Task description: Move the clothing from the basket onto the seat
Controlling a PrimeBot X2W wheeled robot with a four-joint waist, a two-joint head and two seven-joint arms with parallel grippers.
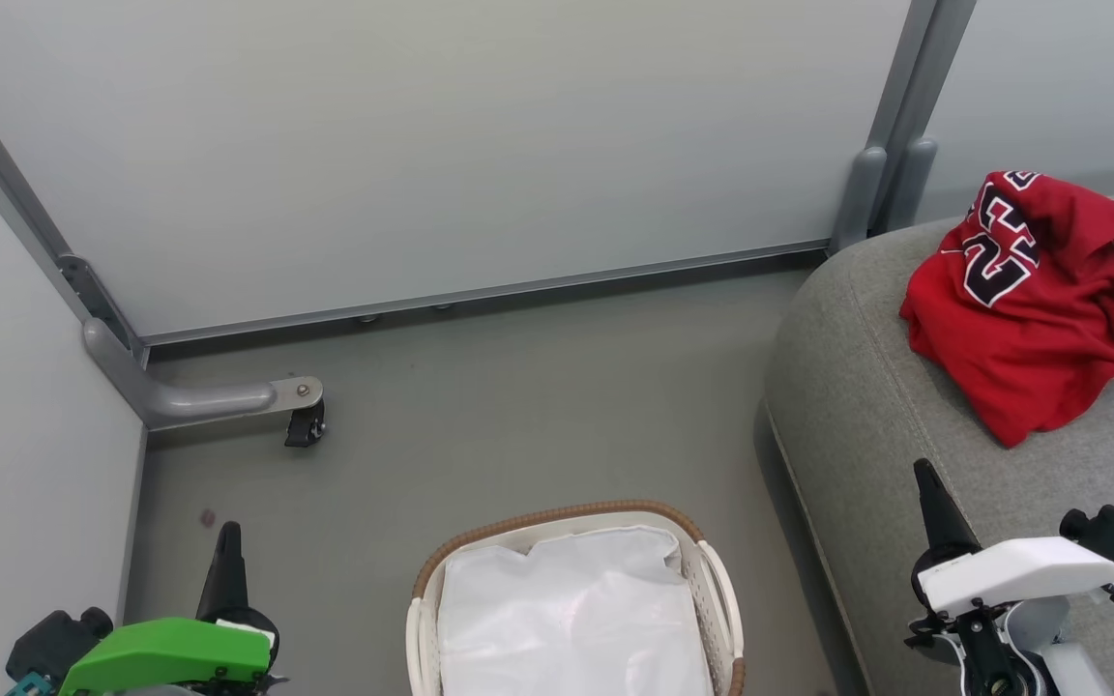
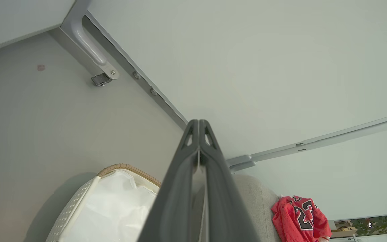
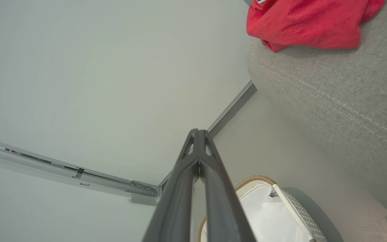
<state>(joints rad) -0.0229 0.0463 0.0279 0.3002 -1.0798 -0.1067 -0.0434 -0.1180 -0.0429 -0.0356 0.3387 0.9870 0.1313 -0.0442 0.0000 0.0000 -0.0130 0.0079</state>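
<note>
Both pincers are clenched tight, fingers pressed together, nothing in them. The left gripper (image 1: 228,541) sits near-left over the floor (image 1: 480,435). The right gripper (image 1: 929,483) sits near-right, over the near edge of the seat (image 1: 866,406). Between them on the floor, at the near side, is the basket (image 1: 557,515), white liner (image 1: 567,619) showing inside. The clothing (image 1: 1031,319) is up on the seat, far right: a crumpled red heap, the 23 jersey on top, a bit of white trim at its right edge.
</note>
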